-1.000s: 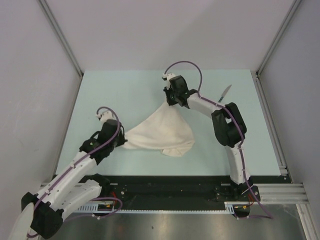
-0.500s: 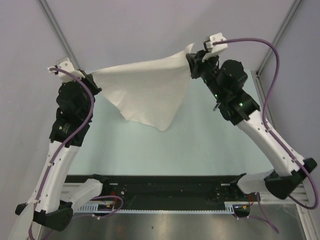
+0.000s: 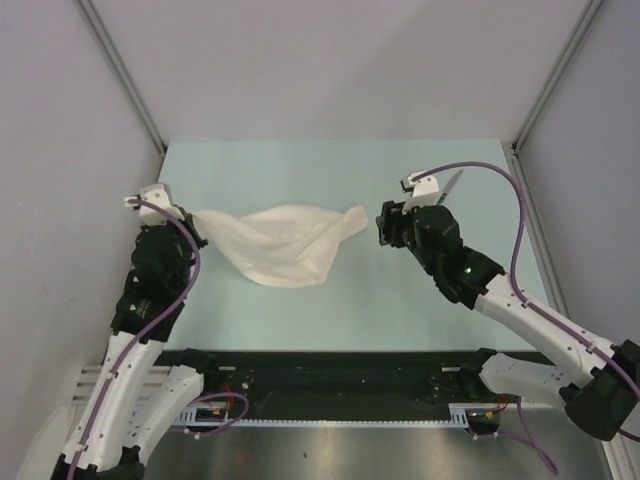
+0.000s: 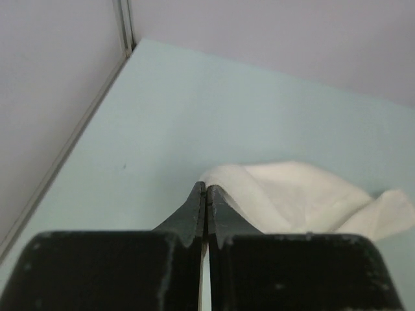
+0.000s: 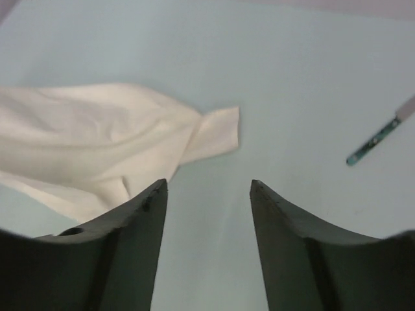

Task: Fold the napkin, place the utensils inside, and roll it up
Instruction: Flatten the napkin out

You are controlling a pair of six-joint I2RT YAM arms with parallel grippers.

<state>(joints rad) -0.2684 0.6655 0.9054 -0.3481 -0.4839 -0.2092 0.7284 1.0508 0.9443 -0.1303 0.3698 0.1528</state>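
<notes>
Gripping state, left: left gripper (image 4: 205, 188) has its jaws together, pinching the left corner of the napkin (image 3: 280, 245).
Napkin position: hanging from the left gripper above the table (image 3: 300, 170), centre-left; long axis runs left to right.
Right tool: right gripper (image 5: 207, 184) has its fingers apart and holds nothing, just right of the napkin's free right corner.
Knife: knife (image 3: 452, 182) lies far right, apart from the napkin.
Nearer arm: right, judged best placed for the free corner.
</notes>
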